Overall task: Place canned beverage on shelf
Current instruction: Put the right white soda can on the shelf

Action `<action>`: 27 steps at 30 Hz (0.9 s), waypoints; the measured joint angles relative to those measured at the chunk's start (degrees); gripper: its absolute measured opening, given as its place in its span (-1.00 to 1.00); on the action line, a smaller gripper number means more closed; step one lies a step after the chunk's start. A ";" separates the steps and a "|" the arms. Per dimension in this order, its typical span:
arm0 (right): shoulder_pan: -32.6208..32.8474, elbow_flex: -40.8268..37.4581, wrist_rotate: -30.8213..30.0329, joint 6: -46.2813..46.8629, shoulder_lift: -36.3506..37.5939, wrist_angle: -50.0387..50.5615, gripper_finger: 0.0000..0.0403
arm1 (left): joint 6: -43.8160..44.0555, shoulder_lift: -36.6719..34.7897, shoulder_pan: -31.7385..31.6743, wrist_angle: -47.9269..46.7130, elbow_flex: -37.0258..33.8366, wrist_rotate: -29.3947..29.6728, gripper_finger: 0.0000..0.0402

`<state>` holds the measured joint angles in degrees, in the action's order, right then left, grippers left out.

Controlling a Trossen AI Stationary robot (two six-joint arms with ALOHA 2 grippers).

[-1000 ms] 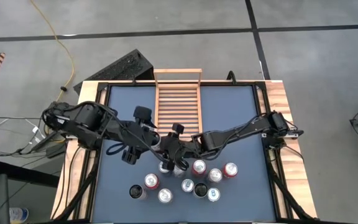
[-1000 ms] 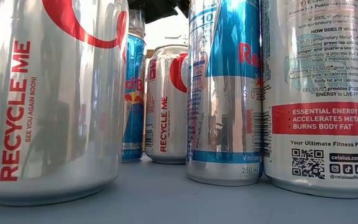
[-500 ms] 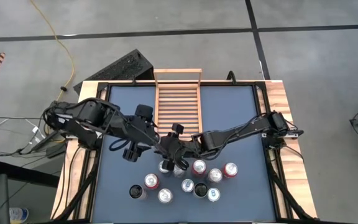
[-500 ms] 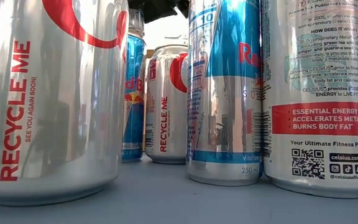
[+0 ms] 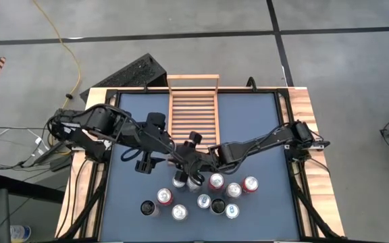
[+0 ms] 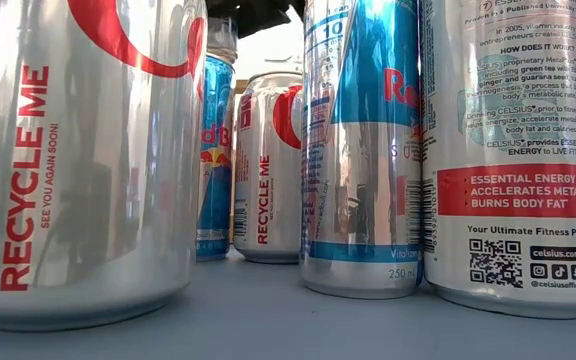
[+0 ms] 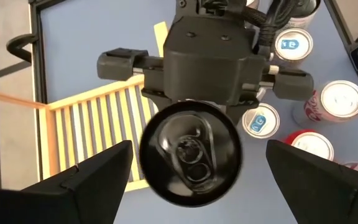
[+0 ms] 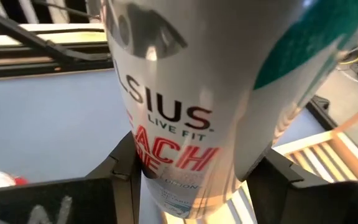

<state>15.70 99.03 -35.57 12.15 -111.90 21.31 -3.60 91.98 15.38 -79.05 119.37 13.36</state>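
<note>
My right gripper [image 5: 189, 163] is shut on a white Celsius can with a black top [image 7: 190, 152], near the table's middle and just in front of the shelf's near end. The can fills the right wrist view [image 8: 185, 106]. My left gripper [image 7: 194, 186] is open. Its two fingers [image 7: 73, 186] stand on either side of the can's top without touching it. In the high view the left gripper [image 5: 163, 146] sits right beside the right one. The light-wood slatted shelf [image 5: 193, 111] lies flat at the table's far middle. My right gripper pinches the can's lower body [image 8: 145, 168] between its two fingers, one on each side. The fingers come about level from the table's right side. The can stands roughly upright above the fingers, top up, and its base [image 8: 182, 205] looks clear of the table.
Several cans [image 5: 208, 196] stand upright in a cluster on the blue mat at the near middle, right beside and below the grippers. In the low view they fill the foreground: a silver Coke can [image 6: 88, 150], Red Bull cans [image 6: 363, 150], a Celsius can [image 6: 513, 150]. A dark box [image 5: 130, 74] lies beyond the far edge.
My left arm has turned its open gripper a little, nearly in place. The right gripper and the can have stayed nearly still.
</note>
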 joint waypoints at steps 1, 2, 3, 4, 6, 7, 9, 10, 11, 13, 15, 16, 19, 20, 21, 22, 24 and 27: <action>0.05 -0.01 -0.40 0.01 0.00 -0.23 -0.06 | 0.25 0.00 0.00 0.01 0.00 0.08 0.78; 0.11 -0.01 -0.54 0.01 0.00 -0.45 -0.06 | 0.36 0.00 0.00 0.06 0.00 0.36 0.78; 0.11 -0.01 -0.55 0.01 0.00 -0.62 -0.06 | 0.51 0.00 0.00 0.08 0.00 0.73 0.78; 0.13 -0.01 -0.57 0.02 0.00 -0.80 -0.06 | 0.67 0.00 0.00 0.07 0.00 1.06 0.78; 0.13 -0.01 -0.62 0.01 0.00 -0.90 -0.06 | 1.13 0.00 0.00 0.20 0.00 1.69 0.78; 0.13 -0.01 -0.87 0.02 0.00 -0.88 -0.06 | 1.30 0.00 0.00 0.20 0.00 1.95 0.78; 0.15 -0.01 -2.32 0.07 0.00 -0.92 -0.06 | 1.44 0.00 0.00 0.22 0.00 2.49 0.78; 0.15 -0.01 -2.85 0.08 0.00 -0.92 -0.06 | 1.53 0.00 0.00 0.24 0.00 2.59 0.78; 0.15 -0.01 -3.47 0.09 0.00 -0.94 -0.06 | 1.53 0.00 0.00 0.24 0.00 2.61 0.78; 0.15 -0.01 -3.89 0.11 0.00 -0.94 -0.06 | 1.53 0.00 0.00 0.31 0.00 2.85 0.78; 0.11 -0.01 -4.37 0.10 0.00 -0.97 -0.06 | 1.59 0.00 0.00 0.49 0.00 3.44 0.78; 0.12 -0.01 -4.94 0.07 0.00 -0.94 -0.06 | 1.82 0.00 0.00 0.55 0.00 3.55 0.78; 0.13 -0.01 -5.27 0.03 0.02 -0.95 -0.06 | 1.95 0.00 0.00 0.55 0.00 3.57 0.78; 0.13 -0.01 -5.33 0.03 0.02 -0.93 -0.06 | 1.95 0.00 0.00 0.55 0.00 3.57 0.78; 0.13 -0.01 -5.51 0.02 0.02 -0.92 -0.06 | 1.97 0.00 0.00 0.54 0.00 3.59 0.78; 0.13 -0.01 -5.98 0.01 0.02 -0.90 -0.06 | 2.14 0.00 0.00 0.55 0.00 3.66 0.78; 0.13 -0.01 -7.19 -0.33 0.02 -0.88 -0.06 | 2.67 0.00 -0.23 0.56 0.00 4.01 0.78; 0.13 -0.01 -8.15 -0.51 0.04 -0.88 -0.06 | 3.54 0.00 -0.90 0.57 0.00 4.03 0.78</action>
<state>15.84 99.02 -43.72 11.64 -111.85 20.43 -0.06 91.98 14.48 -78.48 119.37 17.39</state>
